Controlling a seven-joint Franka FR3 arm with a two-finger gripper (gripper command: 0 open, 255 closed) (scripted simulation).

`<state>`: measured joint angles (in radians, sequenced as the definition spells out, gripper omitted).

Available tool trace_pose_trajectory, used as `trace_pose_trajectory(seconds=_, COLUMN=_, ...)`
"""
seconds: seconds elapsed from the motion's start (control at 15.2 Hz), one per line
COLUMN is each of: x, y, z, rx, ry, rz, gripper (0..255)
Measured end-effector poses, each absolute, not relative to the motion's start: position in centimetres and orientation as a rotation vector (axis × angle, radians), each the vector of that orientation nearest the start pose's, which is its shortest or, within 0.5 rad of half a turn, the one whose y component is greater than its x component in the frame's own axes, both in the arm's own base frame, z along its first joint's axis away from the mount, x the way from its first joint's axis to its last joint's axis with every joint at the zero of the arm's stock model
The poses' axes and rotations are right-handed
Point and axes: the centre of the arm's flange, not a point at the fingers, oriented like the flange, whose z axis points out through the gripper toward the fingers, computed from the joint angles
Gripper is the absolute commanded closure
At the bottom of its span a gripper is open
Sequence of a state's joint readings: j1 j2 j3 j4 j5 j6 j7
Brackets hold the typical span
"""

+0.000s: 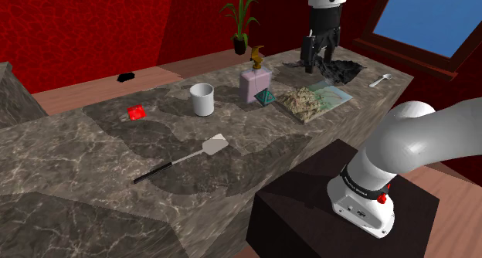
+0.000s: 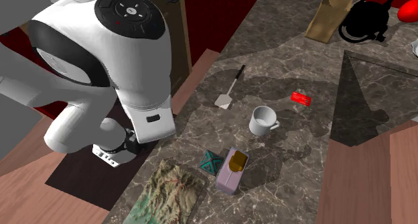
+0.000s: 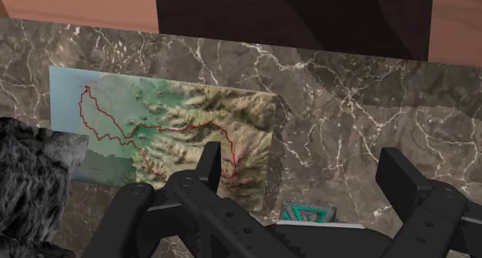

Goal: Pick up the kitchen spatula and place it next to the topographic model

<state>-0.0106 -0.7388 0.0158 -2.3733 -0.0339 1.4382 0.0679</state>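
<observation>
Shoulder view: I see spatula (image 1: 181,161) well apart from gripper (image 1: 315,62). Jaws spread wide, empty, above the topographic model (image 3: 170,133).

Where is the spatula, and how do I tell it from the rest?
Start at the dark marble counter and find the white mug near its middle. Between the mug and the counter's near edge in the shoulder view, the spatula lies flat and alone. Unlike the mug and the small red thing nearby, it is long and thin: a slim dark handle ending in a pale, flat blade.
</observation>
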Motion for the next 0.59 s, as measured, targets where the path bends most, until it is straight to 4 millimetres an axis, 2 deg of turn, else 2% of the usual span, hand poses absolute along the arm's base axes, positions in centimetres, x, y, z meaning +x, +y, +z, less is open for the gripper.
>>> trace_pose_trajectory(seconds=0.13, x=30.6, y=0.1, z=55.4, rx=-3.176, ry=0.081, rz=0.307, gripper=0)
trace_pose_trajectory(seconds=0.4, x=33.6, y=2.1, z=53.7, rx=-3.17, ry=-0.129, rz=0.276, gripper=0)
trace_pose_trajectory(seconds=0.59, x=36.0, y=4.7, z=52.0, rx=-3.152, ry=-0.306, rz=0.248, gripper=0)
